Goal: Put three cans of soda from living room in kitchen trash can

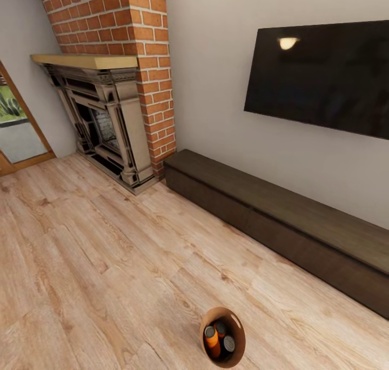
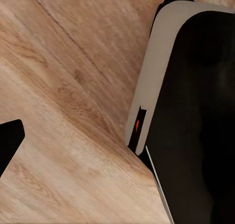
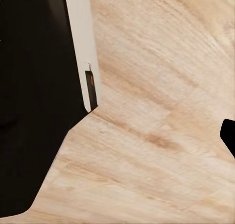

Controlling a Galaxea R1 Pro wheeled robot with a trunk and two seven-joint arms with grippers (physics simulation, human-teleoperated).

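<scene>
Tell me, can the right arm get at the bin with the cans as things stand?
Probably not yet. The trash can sits on open wood floor, nothing blocking it, but the right wrist view faces bare planks beside the robot's body, so it needs repositioning.

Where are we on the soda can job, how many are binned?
Done: the trash can stands on the wood floor near the fireplace and TV, with orange cans inside. Two orange bodies and a grey end show, so likely three; the exact count is hard to confirm. In hand: nothing shows as gripped. Left: confirming the count; the bin's spot doesn't look like a kitchen.
</scene>
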